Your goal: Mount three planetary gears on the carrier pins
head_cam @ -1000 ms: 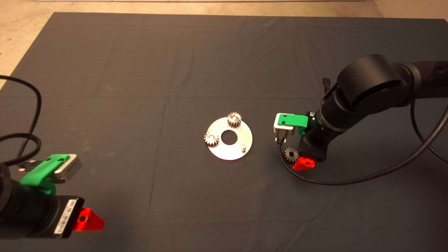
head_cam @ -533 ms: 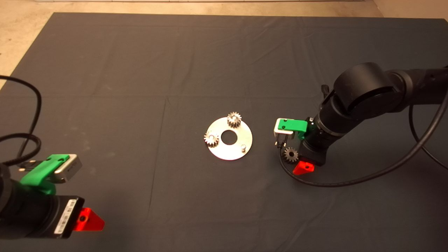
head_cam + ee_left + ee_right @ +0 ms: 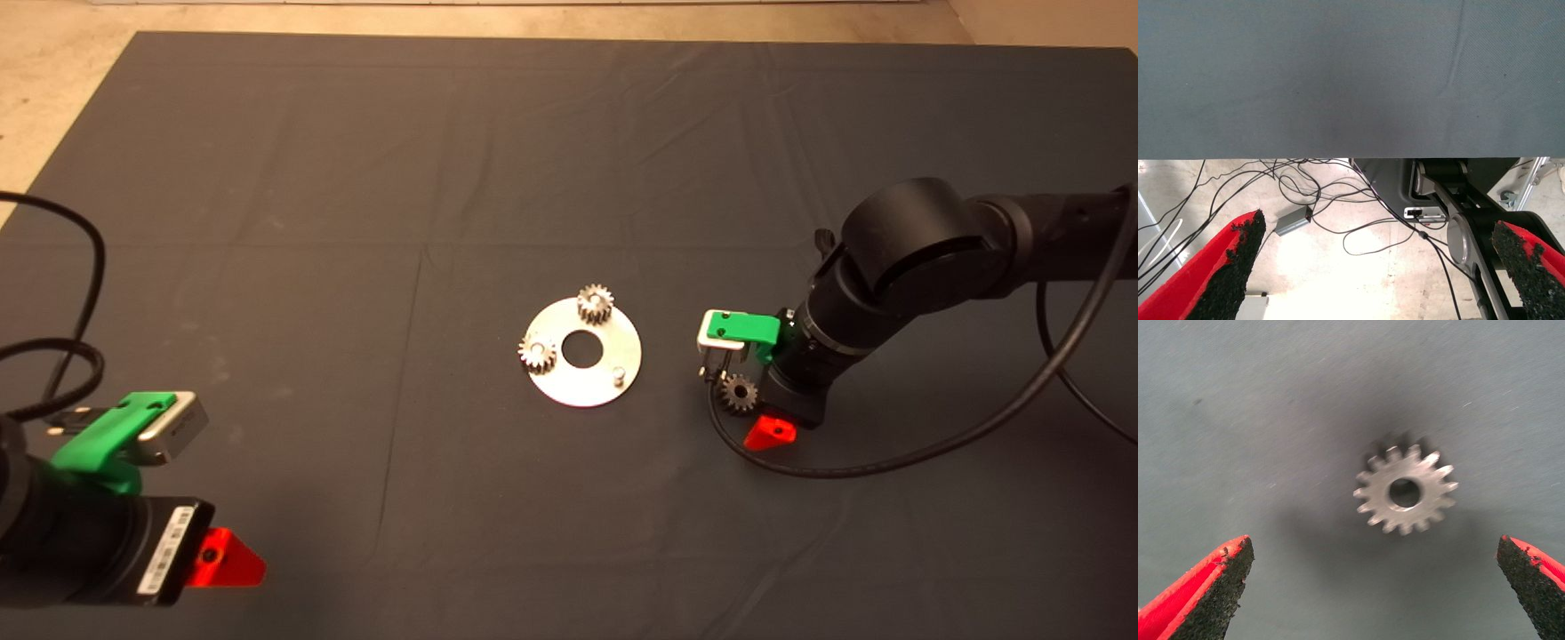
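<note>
since a second ago: right arm has dropped lower over the loose gear, its elbow housing sliding toward 6 o'clock; disc, mounted gears and left arm unchanged.
right pincer (image 3: 1371, 587): spread wide, nothing between the pads, poised above the third gear (image 3: 1405, 492), which lies flat on the table's dark mat (image 3: 356, 178); in the head view the pincer (image 3: 756, 413) sits at 3 o'clock from the disc.
left pincer (image 3: 1378, 267): parked at the table's 7 o'clock corner, also spread wide and empty, looking past the mat edge at floor cables.
third gear in head view (image 3: 738, 392): on the mat, well apart from the disc, touching neither finger as far as can be seen.
carrier disc (image 3: 569, 382): two planetary gears already seated, one at 12 o'clock (image 3: 595, 304), one at 9 o'clock (image 3: 538, 353); bare pin (image 3: 619, 374) at 4 o'clock.
handling, judged: small solid steel, stiff, heavy for its size, not fragile; smooth and likely slippery on the flat faces.
where to grip, judged: across opposite tooth tips, pads square to the rim, bore left clear for the pin; lying flat it offers little height, so the pads must reach right down to the mat.
risk, judged: a tilted hold would bind on the pin, or clash with neighbouring teeth.
only the right wrist view shows: finger gap, gear off-centre toward one pad, round bore.
only the head view shows: disc, free pin, route to it.
</note>
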